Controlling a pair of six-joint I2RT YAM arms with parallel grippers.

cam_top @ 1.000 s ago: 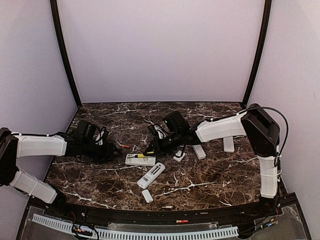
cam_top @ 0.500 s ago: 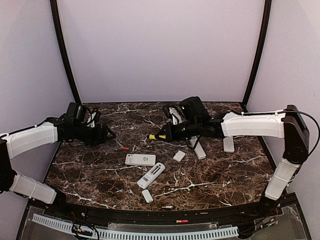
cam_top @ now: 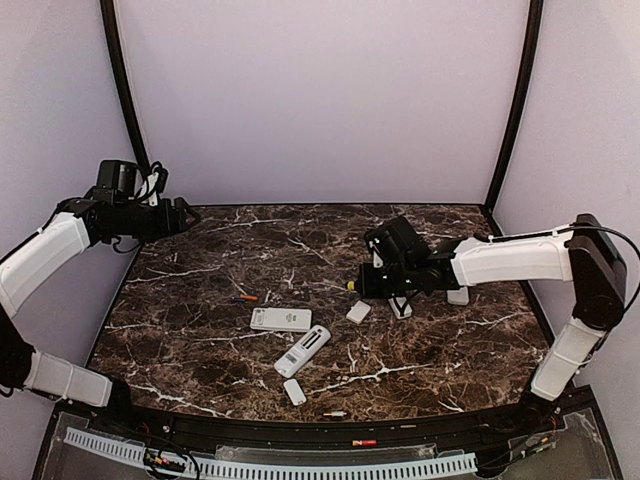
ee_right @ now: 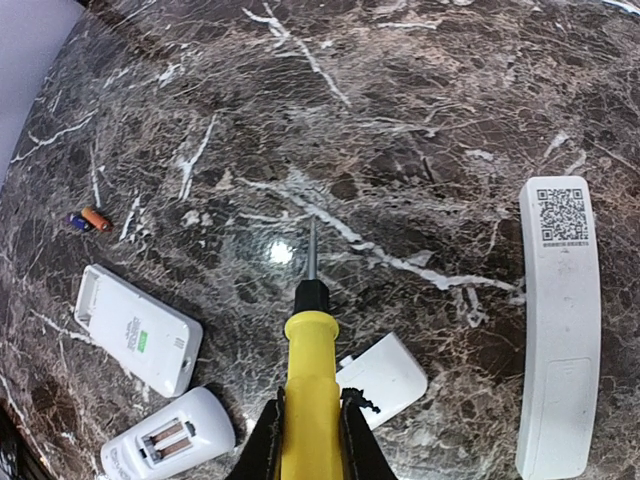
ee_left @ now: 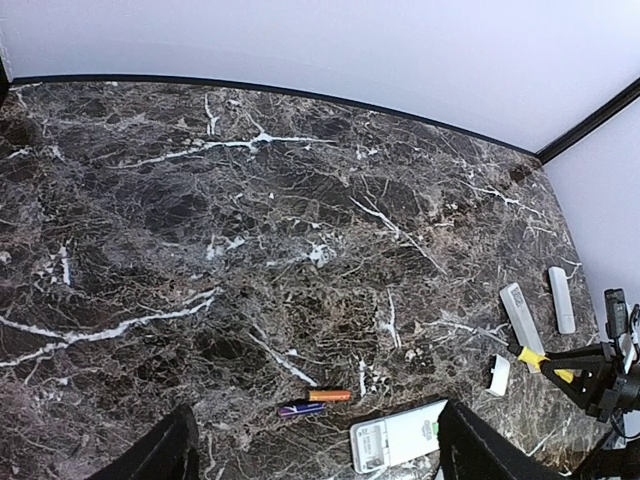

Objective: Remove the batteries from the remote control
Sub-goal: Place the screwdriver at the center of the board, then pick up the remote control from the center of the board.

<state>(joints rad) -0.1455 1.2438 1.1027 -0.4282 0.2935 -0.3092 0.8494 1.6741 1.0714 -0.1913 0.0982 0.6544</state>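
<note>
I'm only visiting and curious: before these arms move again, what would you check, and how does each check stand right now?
1. left gripper open and empty: ok.
2. right gripper shut firmly on the yellow screwdriver: ok.
3. orange battery and blue battery out on the table: ok.
4. opened remote has its compartment emptied: cannot tell.
5. left gripper close to the opened remote: not ok, it hangs high, far aside.

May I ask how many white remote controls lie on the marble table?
4. A flat white rectangular remote lies mid-table, an opened slim white remote just nearer; a third remote and a fourth remote lie parallel at right, partly under the right arm from above.
</note>
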